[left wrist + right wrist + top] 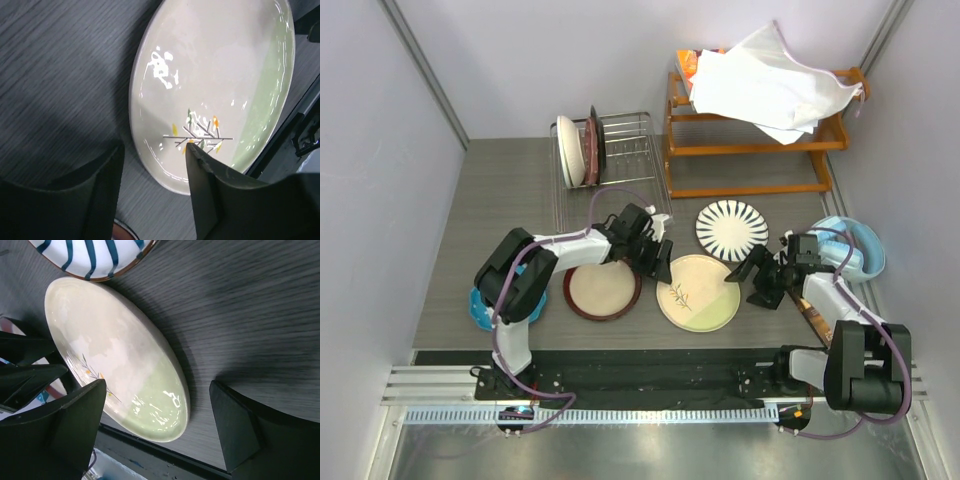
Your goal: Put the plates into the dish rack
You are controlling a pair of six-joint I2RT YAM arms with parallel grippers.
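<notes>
The cream-green leaf-sprig plate [698, 292] lies flat on the table between both arms. My left gripper [655, 262] is open at its left rim; in the left wrist view [154, 150] one finger [210, 190] is over the plate [215, 75] and the other is outside it. My right gripper [760, 278] is open at its right rim [157, 386], straddling the plate's edge [115, 355]. The striped plate [731, 230] lies behind it. The red-rimmed plate [602, 290] lies to the left. The blue dotted plate [478, 305] is mostly hidden by the left arm. The wire dish rack [625, 160] holds three upright plates [570, 150].
The orange slatted shelf rack [750, 150] stands at the back right with a white cloth [765, 85] draped over it. A light-blue basin stands behind my right arm. The table's black front edge [650, 362] runs just below the plates.
</notes>
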